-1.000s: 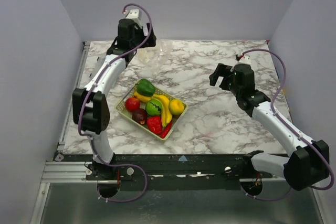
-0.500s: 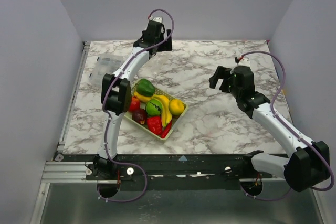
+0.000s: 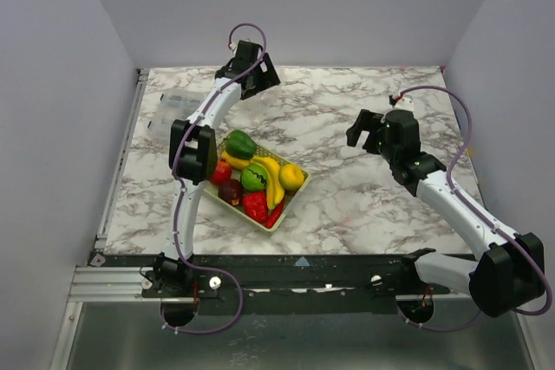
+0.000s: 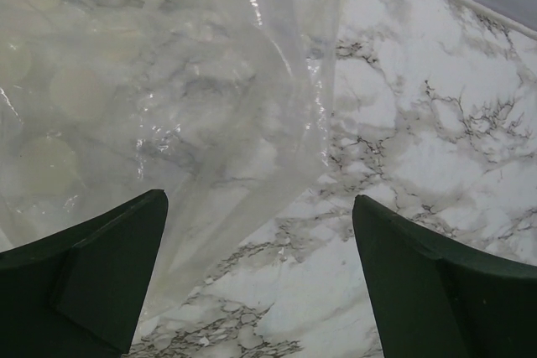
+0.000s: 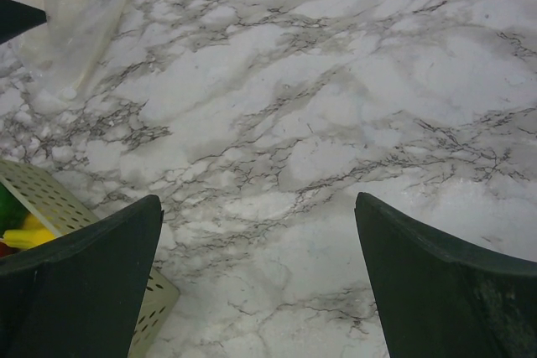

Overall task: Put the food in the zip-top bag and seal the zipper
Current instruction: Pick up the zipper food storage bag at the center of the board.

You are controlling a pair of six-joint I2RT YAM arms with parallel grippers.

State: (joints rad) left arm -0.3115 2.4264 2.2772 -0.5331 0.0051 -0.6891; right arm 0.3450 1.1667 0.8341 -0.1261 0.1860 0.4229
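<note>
At the left hand (image 4: 258, 207): jaws spread wide, gripping nothing, poised just above the crinkly transparent zip-top bag (image 4: 168, 98) lying at the far side of the marble table (image 4: 436, 123), zipper too faint in the film to pick out. At the right hand (image 5: 256, 203): likewise wide open and unladen, held over marble on the right, well apart from the bag. Nearer the arm bases: food (image 3: 256, 178), namely bananas, green pepper, lemon and red fruits, heaped in the pale mesh basket (image 5: 46, 194), with a clear compartment box (image 3: 173, 108) at the table's left edge.
</note>
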